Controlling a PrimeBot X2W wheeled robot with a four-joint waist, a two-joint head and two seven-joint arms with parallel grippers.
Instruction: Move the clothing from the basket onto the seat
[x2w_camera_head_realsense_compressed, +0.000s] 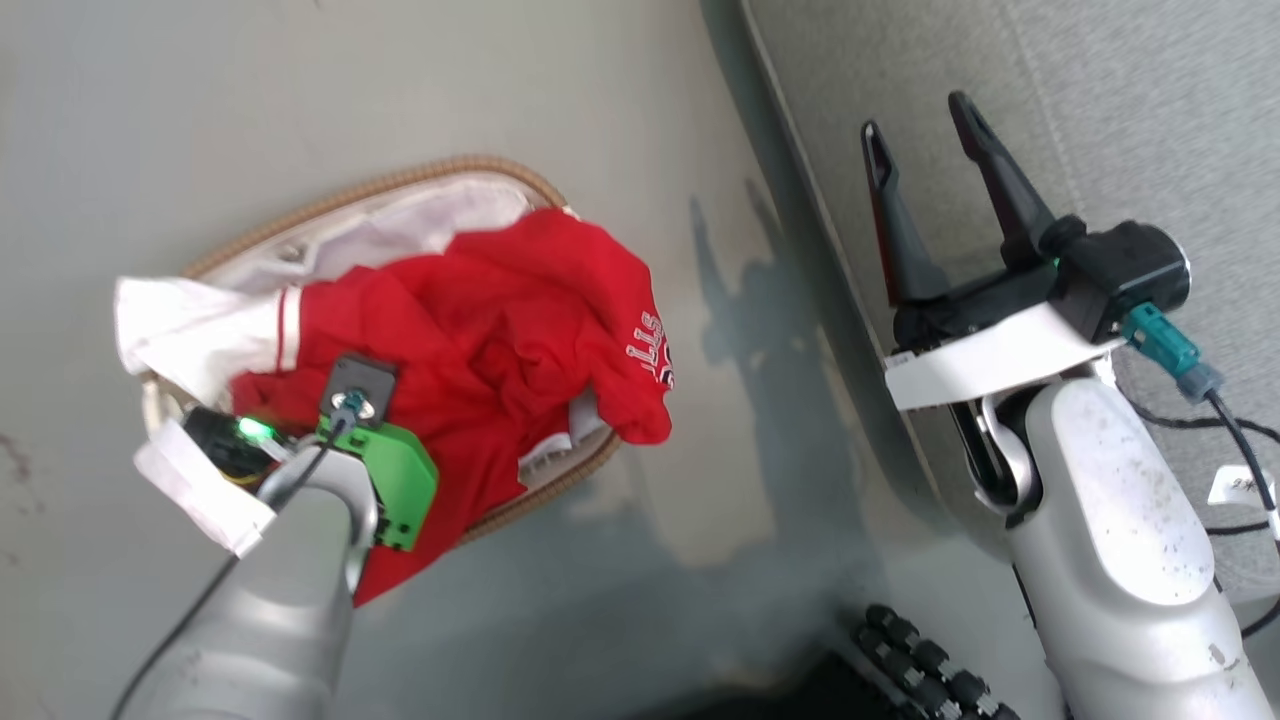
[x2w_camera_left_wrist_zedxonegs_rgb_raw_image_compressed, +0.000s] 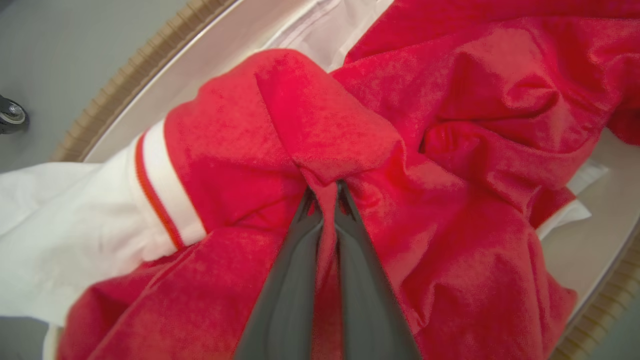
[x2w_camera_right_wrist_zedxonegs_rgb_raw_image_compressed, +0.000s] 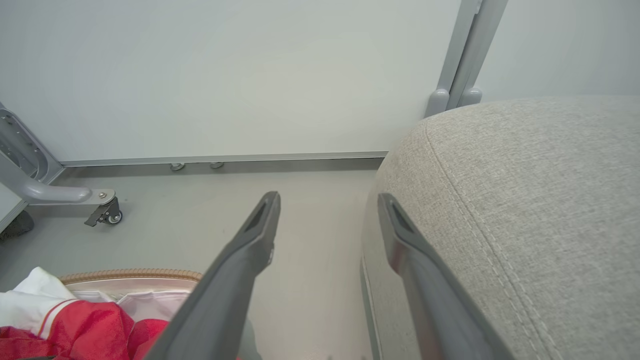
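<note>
**Left gripper pinching red cloth in the basket**

The left gripper (x2w_camera_left_wrist_zedxonegs_rgb_raw_image_compressed: 327, 194) is reaching down into the basket (x2w_camera_head_realsense_compressed: 400, 180), its fingers clamped together on a raised fold of the clothing (x2w_camera_head_realsense_compressed: 480, 340), likely so the garment can be lifted out. The clothing is lying heaped in the basket, one edge spilling over the rim. It is bright red, soft and crumpled, with white striped trim and white lettering. The right gripper (x2w_camera_head_realsense_compressed: 917, 115) is hovering near the edge of the seat (x2w_camera_right_wrist_zedxonegs_rgb_raw_image_compressed: 525, 200), fingers wide apart and holding nothing, probably waiting.

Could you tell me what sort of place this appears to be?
Probably a robotics test room rather than a home: plain grey floor, a white partition on castors, and one laundry basket beside a grey seat.
</note>
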